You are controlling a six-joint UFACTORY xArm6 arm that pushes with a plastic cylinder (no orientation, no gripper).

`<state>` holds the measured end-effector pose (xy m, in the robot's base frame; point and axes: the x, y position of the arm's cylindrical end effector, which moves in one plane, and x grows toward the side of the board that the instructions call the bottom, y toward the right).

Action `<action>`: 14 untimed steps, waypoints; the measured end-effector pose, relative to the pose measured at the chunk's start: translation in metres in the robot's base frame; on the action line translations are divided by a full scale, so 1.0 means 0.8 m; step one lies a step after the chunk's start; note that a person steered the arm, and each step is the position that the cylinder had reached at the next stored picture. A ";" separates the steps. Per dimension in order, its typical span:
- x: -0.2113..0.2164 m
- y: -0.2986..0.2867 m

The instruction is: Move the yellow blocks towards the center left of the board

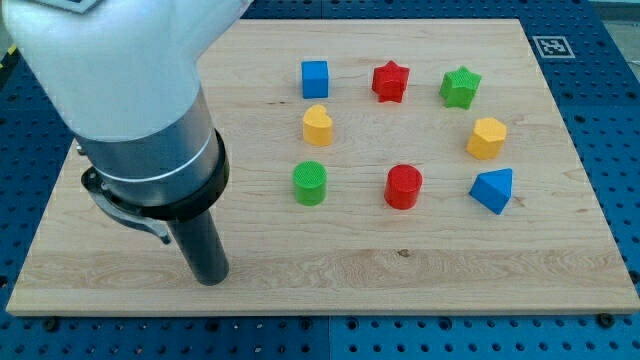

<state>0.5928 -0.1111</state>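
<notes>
my tip lower left of frame | no hand, just a rod | yellow heart block and yellow hexagon block well off to its upper right

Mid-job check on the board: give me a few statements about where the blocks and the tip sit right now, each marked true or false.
1. My tip is touching a yellow block. False: it rests on bare board at the view's lower left, apart from every block.
2. The yellow heart block lies just below the blue cube. True.
3. The yellow hexagon block sits at the view's left edge. False: it is on the view's right, between the green star and the blue wedge.
4. The green cylinder is the block nearest my tip. True.
5. Two red blocks sit on the board. True: a red star and a red cylinder.
</notes>
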 end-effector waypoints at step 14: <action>-0.204 0.358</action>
<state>0.4296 0.1755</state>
